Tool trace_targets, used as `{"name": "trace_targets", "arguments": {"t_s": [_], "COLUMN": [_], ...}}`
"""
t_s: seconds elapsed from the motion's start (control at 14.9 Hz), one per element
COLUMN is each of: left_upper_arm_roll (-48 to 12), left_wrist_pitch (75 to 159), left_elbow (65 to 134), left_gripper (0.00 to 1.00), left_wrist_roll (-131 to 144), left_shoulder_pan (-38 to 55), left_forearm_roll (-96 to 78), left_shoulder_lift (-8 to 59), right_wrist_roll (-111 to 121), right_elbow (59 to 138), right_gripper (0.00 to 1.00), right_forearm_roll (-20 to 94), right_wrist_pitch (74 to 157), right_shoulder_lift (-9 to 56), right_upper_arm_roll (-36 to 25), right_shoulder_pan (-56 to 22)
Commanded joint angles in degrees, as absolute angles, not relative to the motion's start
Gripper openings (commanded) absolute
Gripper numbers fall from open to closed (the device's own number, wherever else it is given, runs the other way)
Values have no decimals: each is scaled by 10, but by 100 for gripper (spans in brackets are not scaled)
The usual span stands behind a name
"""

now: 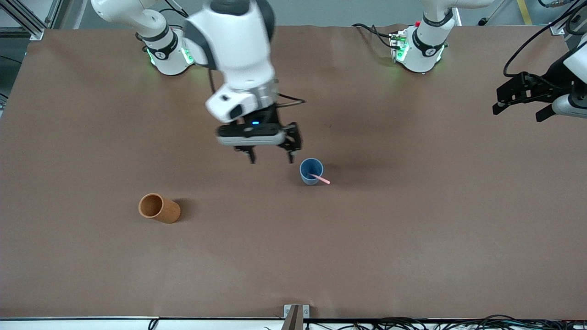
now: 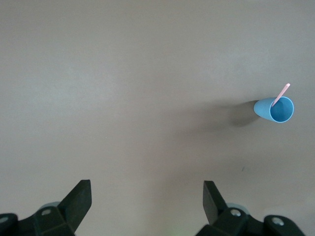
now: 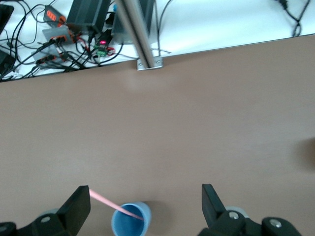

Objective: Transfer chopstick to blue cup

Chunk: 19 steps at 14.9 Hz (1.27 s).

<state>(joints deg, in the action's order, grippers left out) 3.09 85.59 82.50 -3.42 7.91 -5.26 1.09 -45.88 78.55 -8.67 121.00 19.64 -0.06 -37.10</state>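
Pale pink, the chopstick stands slanted in the blue cup mid-desk. The right claw hangs wide and empty just beside the cup. The left claw, wide, waits at the desk's edge.

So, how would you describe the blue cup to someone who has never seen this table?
Find the brown table, then the right pincer hanging open over its middle. The blue cup stands upright just beside it, toward the left arm's end. Unlike the orange cup, it holds a pink chopstick leaning out over its rim.
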Motion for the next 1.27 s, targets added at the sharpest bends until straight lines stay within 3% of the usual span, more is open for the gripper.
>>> {"name": "trace_targets", "arguments": {"t_s": [0.0,0.47,0.8,1.21], "left_upper_arm_roll": [18,16,9,5], "left_wrist_pitch": [849,853,886,877], "left_elbow": [824,809,816,812], "left_gripper": [100,100,100,100], "left_wrist_roll": [-40,-40,-39,-34], "left_shoulder_pan": [66,62,70,69], "left_forearm_roll": [-42,-42,10,4], "left_shoulder_lift": [4,13,17,16], "right_wrist_roll": [-377,-205,-91,-55], "right_elbow": [888,896,881,830], "right_gripper": [100,100,100,100], "right_forearm_roll": [-29,-4,-4,-4], "right_wrist_pitch": [1205,986,926,783], "right_shoulder_lift": [100,13,1,-9], "right_upper_arm_roll": [10,10,11,9], "right_shoulder_pan": [-302,-128,-7,18]}}
